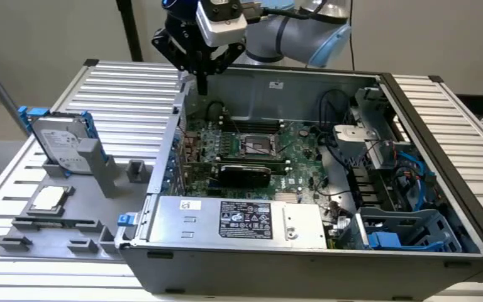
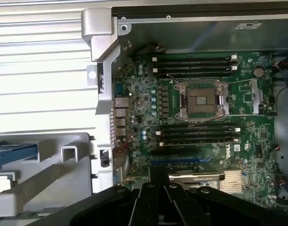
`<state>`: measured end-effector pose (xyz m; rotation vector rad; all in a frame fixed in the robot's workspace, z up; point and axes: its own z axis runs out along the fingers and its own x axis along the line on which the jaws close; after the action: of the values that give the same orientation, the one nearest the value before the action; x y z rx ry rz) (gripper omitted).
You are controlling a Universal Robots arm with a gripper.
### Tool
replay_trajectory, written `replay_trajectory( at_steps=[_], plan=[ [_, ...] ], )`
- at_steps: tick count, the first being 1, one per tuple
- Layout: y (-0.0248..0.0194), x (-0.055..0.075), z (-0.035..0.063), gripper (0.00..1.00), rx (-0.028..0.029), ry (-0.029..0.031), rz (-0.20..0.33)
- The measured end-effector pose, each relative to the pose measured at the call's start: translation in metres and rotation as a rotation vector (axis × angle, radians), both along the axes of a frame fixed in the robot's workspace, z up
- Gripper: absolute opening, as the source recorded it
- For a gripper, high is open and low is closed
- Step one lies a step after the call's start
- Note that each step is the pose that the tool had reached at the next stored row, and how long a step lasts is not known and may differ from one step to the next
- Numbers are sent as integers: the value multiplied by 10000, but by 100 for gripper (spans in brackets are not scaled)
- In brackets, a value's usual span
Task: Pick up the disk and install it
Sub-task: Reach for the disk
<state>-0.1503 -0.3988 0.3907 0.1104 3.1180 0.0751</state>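
Disk: the flat silver-grey hard drive with a white label and bright blue plastic carrier rails (image 1: pixel 60 143) stands on edge in a slot; it is at the exterior view's left, outside the computer; nothing grips it, so it is not yet picked up
Holder: a grey plastic fixture with upright posts (image 1: pixel 99 168) props the drive tilted slightly back; this likely leaves its upper edge and rails free for a grasp from above
Neighbour part: a small silver square chip-like piece (image 1: pixel 48 198) lies flat on the same fixture, just in front of the drive and apart from it
Table: a ribbed aluminium work surface (image 1: pixel 133 88) carries fixture and computer side by side
Computer: an open grey metal tower case (image 1: pixel 443 119) lies on its side, so its inside faces up; green motherboard (image 1: pixel 254 148) in the middle; grey metal power-supply box with a black label (image 1: pixel 241 220) along the near wall
Bay: a blue plastic drive cage (image 1: pixel 409 229) sits in the case's corner at the exterior view's right, judged to be where the drive belongs
Gripper: the black two-finger gripper (image 1: pixel 201 88) hangs pointing down over the case's far wall, well apart from the drive; fingers pressed together, pinching nothing
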Motion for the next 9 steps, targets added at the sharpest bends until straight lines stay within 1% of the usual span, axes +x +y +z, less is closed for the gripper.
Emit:
replay_trajectory(
  at_steps=[4,9],
  plan=[
    [0,-180,-18,0,-3,1,0],
    [0,-410,-62,0,-31,1,0]
  ],
)
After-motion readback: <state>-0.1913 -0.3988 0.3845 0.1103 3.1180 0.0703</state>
